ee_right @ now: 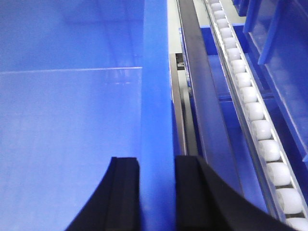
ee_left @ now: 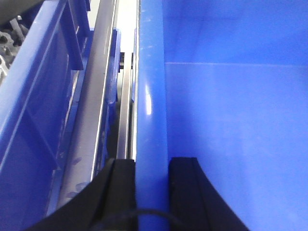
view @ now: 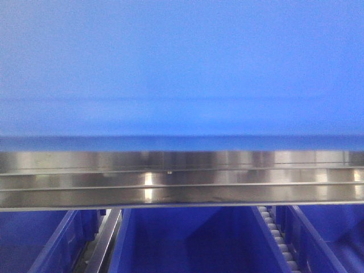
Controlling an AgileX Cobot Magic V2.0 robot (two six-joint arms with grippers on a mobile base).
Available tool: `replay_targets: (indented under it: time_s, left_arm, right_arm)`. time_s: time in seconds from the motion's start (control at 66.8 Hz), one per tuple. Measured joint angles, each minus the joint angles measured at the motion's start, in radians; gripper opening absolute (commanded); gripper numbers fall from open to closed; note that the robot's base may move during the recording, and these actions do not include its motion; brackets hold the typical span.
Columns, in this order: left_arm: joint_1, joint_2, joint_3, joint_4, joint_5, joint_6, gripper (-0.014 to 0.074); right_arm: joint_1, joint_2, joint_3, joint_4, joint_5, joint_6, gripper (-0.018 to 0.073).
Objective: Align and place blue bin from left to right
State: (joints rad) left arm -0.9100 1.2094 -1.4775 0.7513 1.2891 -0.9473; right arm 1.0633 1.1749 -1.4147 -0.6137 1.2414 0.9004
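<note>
The blue bin point(view: 182, 68) fills the upper half of the front view as a flat blue wall above a steel shelf rail. In the left wrist view my left gripper point(ee_left: 151, 166) is shut on the bin's left rim point(ee_left: 149, 96), one black finger outside, one inside the bin point(ee_left: 231, 120). In the right wrist view my right gripper point(ee_right: 157, 163) is shut on the bin's right rim point(ee_right: 156, 72), straddling the wall the same way, with the bin's inside point(ee_right: 67, 110) to the left.
A steel shelf rail point(view: 182, 185) crosses the front view, with other blue bins point(view: 187, 239) on the level below. A ribbed blue bin point(ee_left: 33, 110) and steel rail point(ee_left: 96, 96) lie left of the held bin. A white roller track point(ee_right: 250, 110) and another bin point(ee_right: 284, 57) run along its right.
</note>
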Motion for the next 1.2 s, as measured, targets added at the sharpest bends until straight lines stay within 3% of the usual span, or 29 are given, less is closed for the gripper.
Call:
replay_targets:
  time_s: [1.198]
  left_arm:
    - [0.000, 0.000, 0.005, -0.012, 0.004, 0.027, -0.0111]
  right_arm:
    - [0.000, 0.000, 0.000, -0.001, -0.002, 0.000, -0.0070]
